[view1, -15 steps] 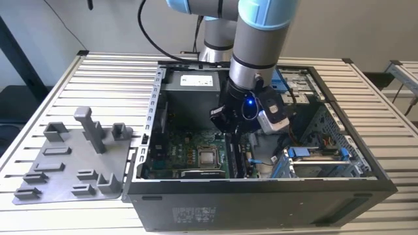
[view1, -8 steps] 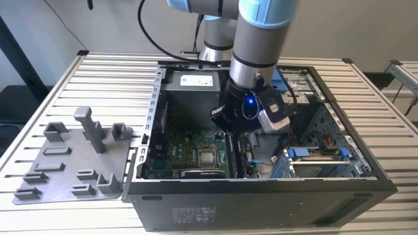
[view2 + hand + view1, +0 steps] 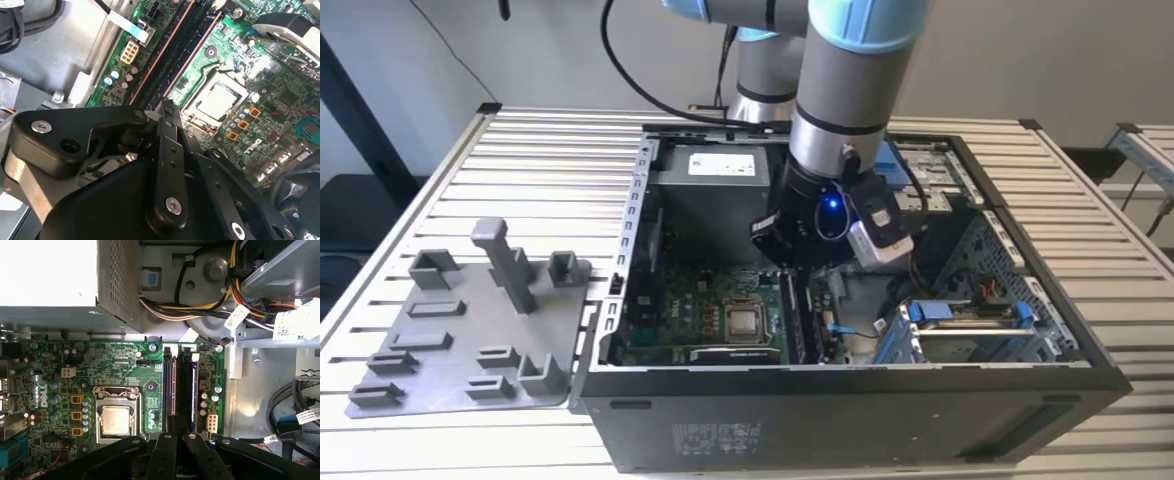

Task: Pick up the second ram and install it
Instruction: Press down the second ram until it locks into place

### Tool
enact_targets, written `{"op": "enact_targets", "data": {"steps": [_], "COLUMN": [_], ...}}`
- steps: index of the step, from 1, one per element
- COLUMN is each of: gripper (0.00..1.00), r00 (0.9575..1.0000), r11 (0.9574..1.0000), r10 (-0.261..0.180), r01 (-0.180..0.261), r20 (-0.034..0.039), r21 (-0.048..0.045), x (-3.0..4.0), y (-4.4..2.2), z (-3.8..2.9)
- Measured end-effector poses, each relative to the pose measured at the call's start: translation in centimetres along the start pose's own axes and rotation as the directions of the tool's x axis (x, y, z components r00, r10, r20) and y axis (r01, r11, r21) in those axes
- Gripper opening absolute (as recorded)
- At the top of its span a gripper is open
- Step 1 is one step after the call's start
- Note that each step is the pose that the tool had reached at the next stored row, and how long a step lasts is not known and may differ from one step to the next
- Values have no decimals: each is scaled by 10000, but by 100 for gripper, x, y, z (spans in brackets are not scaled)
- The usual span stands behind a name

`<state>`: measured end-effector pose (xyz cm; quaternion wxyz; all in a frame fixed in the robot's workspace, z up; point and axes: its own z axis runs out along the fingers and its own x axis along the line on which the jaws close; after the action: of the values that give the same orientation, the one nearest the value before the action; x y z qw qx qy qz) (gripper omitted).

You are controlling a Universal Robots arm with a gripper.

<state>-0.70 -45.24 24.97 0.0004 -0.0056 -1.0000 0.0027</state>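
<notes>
Arm: you see the robot arm (image 3: 847, 90) reaching down into the open computer case (image 3: 854, 420), which lies on its side on the slatted table (image 3: 547, 150).
Gripper: your gripper (image 3: 807, 262) sits low inside the case, right over the memory slots. In both wrist views its tip (image 3: 180, 440) (image 3: 167, 107) is at the near end of those slots.
Grip: it is closed, or very nearly so, but you cannot tell from these views whether it is clamped on anything.
Second ram: the second ram (image 3: 194, 390) shows as a dark, bluish strip standing edge-on in the slot row, on the side away from the processor socket. It lies just ahead of your gripper's tip. You cannot tell whether it is fully seated.
Neighbouring slot: a second long strip (image 3: 170, 390) with a reddish edge runs parallel, just beside it.
Motherboard: the green motherboard (image 3: 115, 365) carries the processor socket (image 3: 116, 419), which is near the slots.
Power supply: the grey power supply box (image 3: 50, 275) sits past the far end of the board, with a cable bundle (image 3: 190, 307) coming out of it.
Drive bay: blue drive clips (image 3: 961, 312) sit on the exterior view's right of your gripper.
Tray: the grey plastic tray (image 3: 467, 330) lies on the table, outside the case on the exterior view's left.
</notes>
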Motion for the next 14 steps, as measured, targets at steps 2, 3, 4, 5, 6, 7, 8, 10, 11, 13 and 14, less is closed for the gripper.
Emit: {"op": "enact_targets", "data": {"steps": [2,3,4,5,6,7,8,10,11,13,14], "gripper": [11,11,11,11,11,11,11,11,11,11,11], "r00": [10000,10000,10000,10000,10000,10000,10000,10000,10000,9999,9998], "r11": [10000,10000,10000,10000,10000,10000,10000,10000,9999,9997,9995], "r10": [0,0,0,0,0,0,0,-14,-33,-145,-219], "r01": [0,0,0,0,0,0,0,14,33,145,219], "r20": [0,0,0,0,-1,0,0,0,-2,-2,-2], "r21": [0,0,0,0,1,0,0,-56,-122,-217,-245], "x": [0,0,0,0,0,0,0,0,0,0,0], "y": [0,0,0,0,0,0,0,-2,-3,-2,-2], "z": [-8,-12,-16,-20,-25,-28,-33,-34,-34,-35,-35]}}
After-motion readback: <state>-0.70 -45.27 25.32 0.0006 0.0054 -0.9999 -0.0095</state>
